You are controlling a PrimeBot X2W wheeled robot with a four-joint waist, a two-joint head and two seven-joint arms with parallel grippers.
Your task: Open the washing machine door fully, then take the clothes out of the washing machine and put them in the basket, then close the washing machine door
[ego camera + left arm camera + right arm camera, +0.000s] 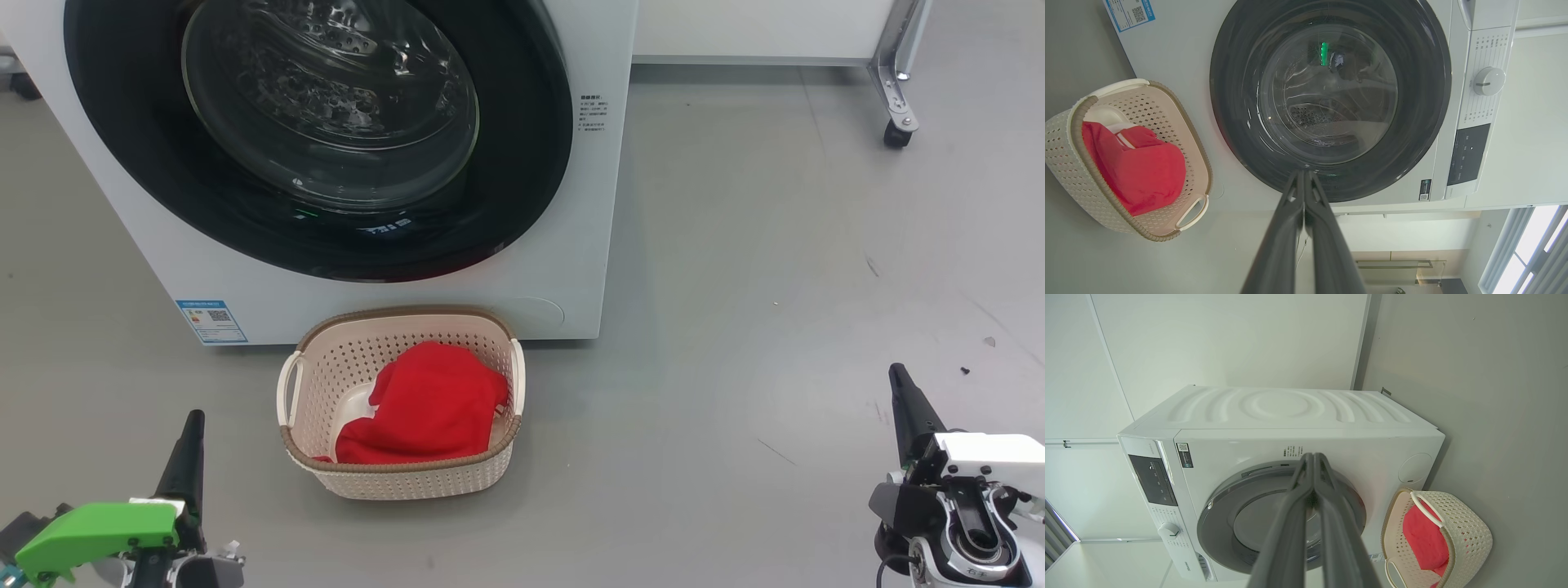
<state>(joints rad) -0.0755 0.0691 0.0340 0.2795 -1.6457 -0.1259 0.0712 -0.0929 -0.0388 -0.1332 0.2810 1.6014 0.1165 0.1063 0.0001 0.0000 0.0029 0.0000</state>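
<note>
A white washer (588, 245) stands on a grey floor (735, 286). Its round black-rimmed door (326, 139) is shut flush against the front, and the steel drum (1310, 116) is visible through the glass. A blue label (211, 321) sits low on the washer's front, at its left corner. Just in front of the washer, below the door, a cream basket (408, 482) rests on the floor with the red clothes (433, 408) bundled inside, lying toward its right half; a patch of pale basket bottom shows at left.

The left gripper (194, 420) hangs low at the near left, fingers pressed together and empty, pointing toward the washer. The basket lies just to its right. The right gripper (898, 376) hangs at the near right, well apart from basket and washer, fingers likewise closed on nothing.

Beyond the washer's right side, a metal leg (898, 82) on a black caster (896, 136) stands by a white panel (751, 24). From the left wrist, a round dial (1489, 81) and dark control panel (1466, 153) show on the washer's top strip.
</note>
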